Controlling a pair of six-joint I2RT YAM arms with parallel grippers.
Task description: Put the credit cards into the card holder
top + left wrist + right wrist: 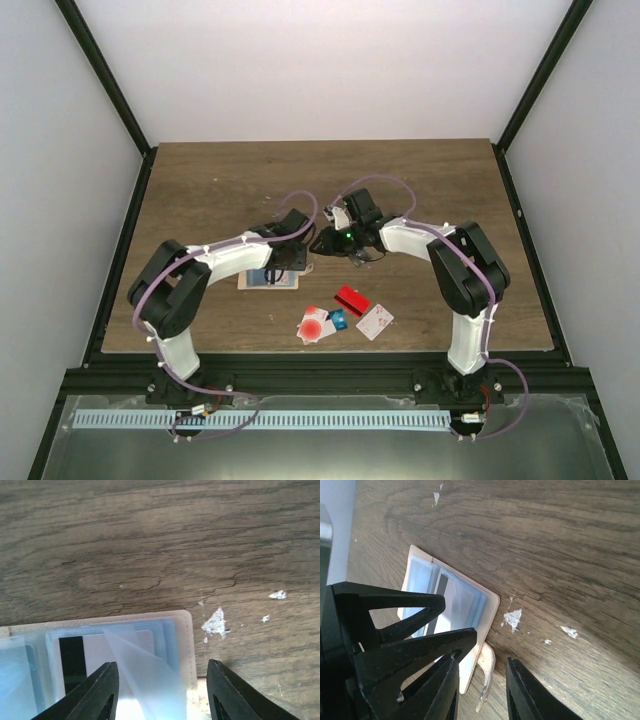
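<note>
Left gripper (162,694): jaws wide, straddling the right-hand corner of the card holder (186,635). Only a loose clear sleeve flap (142,675) stands between them, not pinched.

Right gripper (482,662): jaws narrow, with a gap showing. The holder's tab (488,666) lies on the table beyond that gap, thinner than it, so probably not clamped.

Holder lies open and flat on the table (150,540), long axis left to right in the top view. One striped card (72,660) is already in a sleeve.

Key relation: the loose credit cards (314,325), with the white card with the red circle (351,298) closest, lie on the near-right side of the holder, well apart from both grippers. The right arm looks nearer to them. Judgement: it fetches while the left keeps a sleeve open.

Unclear: the left gripper covers most of the holder from above. Sleeve count, which sleeves are free, and the overlap of the loose cards are too small to tell
</note>
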